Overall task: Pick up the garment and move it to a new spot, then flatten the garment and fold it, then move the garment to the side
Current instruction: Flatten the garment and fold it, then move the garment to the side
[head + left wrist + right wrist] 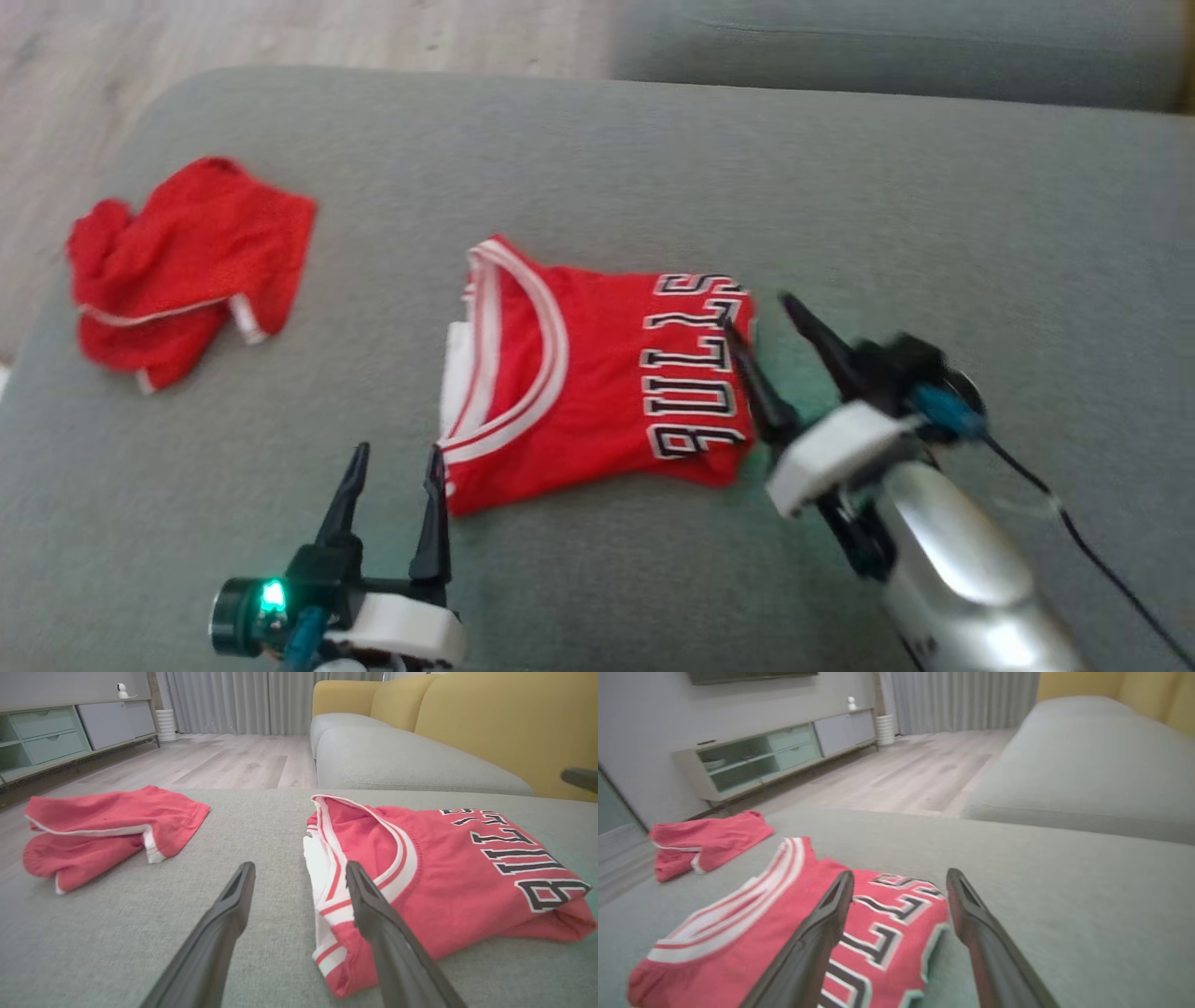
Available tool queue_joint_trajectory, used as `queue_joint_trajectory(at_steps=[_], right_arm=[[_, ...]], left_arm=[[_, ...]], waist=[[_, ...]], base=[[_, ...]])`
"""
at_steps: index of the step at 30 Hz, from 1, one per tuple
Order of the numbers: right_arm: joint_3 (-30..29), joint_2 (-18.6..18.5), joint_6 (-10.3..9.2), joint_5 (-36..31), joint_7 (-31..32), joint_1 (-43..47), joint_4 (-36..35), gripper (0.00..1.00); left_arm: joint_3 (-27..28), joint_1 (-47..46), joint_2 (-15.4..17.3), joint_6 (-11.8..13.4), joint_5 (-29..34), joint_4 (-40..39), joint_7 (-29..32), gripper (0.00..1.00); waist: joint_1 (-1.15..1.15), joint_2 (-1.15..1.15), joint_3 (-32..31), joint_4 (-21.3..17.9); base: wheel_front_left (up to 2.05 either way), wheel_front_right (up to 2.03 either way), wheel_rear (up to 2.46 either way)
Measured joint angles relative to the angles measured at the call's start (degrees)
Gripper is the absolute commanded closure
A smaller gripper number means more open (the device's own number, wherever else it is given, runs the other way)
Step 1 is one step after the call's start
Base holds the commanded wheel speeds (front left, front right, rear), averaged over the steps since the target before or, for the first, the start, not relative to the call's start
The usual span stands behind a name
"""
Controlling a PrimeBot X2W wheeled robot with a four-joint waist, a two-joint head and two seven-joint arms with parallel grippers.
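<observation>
A red jersey with white trim and black lettering, the garment (597, 373), lies folded in the middle of the grey cushion (653, 168). My left gripper (395, 455) stands open just off the garment's near left corner, its fingers empty. In the left wrist view the garment (434, 877) lies to the right of the left gripper (299, 870), with one finger over its white-trimmed edge. My right gripper (752, 310) is open at the garment's lettered right edge. In the right wrist view the right gripper (900, 877) is spread above the lettering of the garment (794, 924), holding nothing.
Red shorts (177, 271) lie crumpled at the cushion's far left; they also appear as the shorts (103, 830) and the shorts (700, 842). A second grey cushion (896, 42) and a yellow sofa back (504, 723) stand beyond. Wooden floor (224, 760) lies past the left edge.
</observation>
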Motion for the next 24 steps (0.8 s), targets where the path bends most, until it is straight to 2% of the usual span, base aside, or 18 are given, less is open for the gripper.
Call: queue_joint_trajectory(at_steps=[4,7,17,24], right_arm=[[-7.46,0.01,0.0,-3.42,0.0,5.38,-2.09,0.0],[-10.25,0.1,0.0,-4.59,0.0,7.98,-3.68,0.0],[-13.35,0.48,0.0,-4.64,0.0,15.76,-5.52,0.0],[-13.54,0.62,0.0,-3.82,0.0,18.79,-5.43,0.0]], left_arm=[[1.87,-0.05,-0.05,0.0,0.81,-0.05,0.0,0.0],[3.53,-0.01,-0.07,0.0,1.82,-0.13,0.0,0.0],[7.32,5.76,-0.07,-0.04,3.67,0.13,0.0,0.0],[8.23,6.43,-0.07,-0.71,3.88,0.22,0.0,0.0]], waist=[[0.0,0.0,-0.55,-3.08],[0.0,0.0,-1.09,-5.21],[-0.01,0.0,-4.6,-10.8],[-0.01,0.0,-5.64,-11.16]], base=[[0.0,0.0,0.0],[0.0,0.0,0.0],[0.0,0.0,0.0],[0.0,0.0,0.0]])
